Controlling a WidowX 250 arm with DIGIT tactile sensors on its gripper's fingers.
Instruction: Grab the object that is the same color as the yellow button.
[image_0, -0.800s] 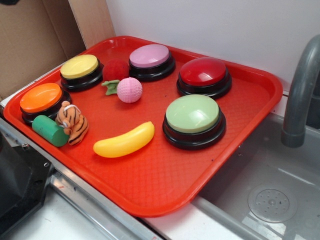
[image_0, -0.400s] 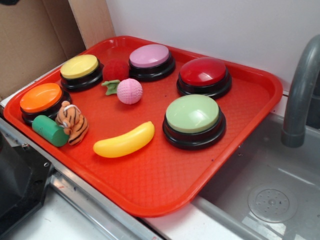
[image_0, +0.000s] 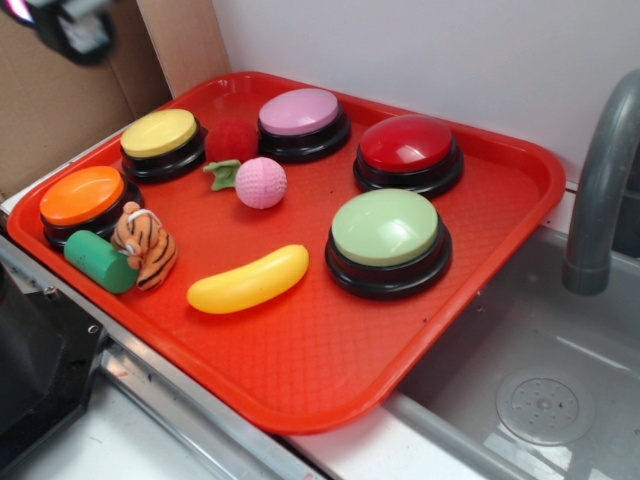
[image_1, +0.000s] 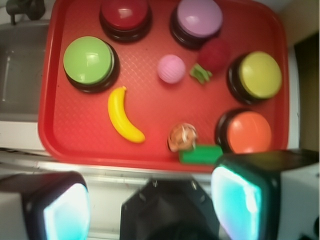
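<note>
Gripper (image_1: 150, 200) is open, jaws spread wide with nothing between them, hanging high above the near edge of the red tray (image_1: 70, 145). In the exterior view only a blurred bit of the arm shows at top left, well clear of everything.

Step in hand, my read: approach phase, target not yet reached. Yellow button (image_0: 160, 134) sits at the tray's back left; the matching item is the yellow banana (image_0: 248, 281), lying flat in the front-middle of the tray, just beside the pale green button (image_0: 386, 229) and apart from the tiger toy (image_0: 143, 243) and green cylinder (image_0: 99, 262).

Next move likely calls for: shift over the banana's midsection, rotate the wrist so the jaws cross its short axis, descend, close. It looks glossy and curved, so an off-centre pinch may slip or spin it. Keep clear of the green button's rim.

No brands, labels or readable writing anywhere.
</note>
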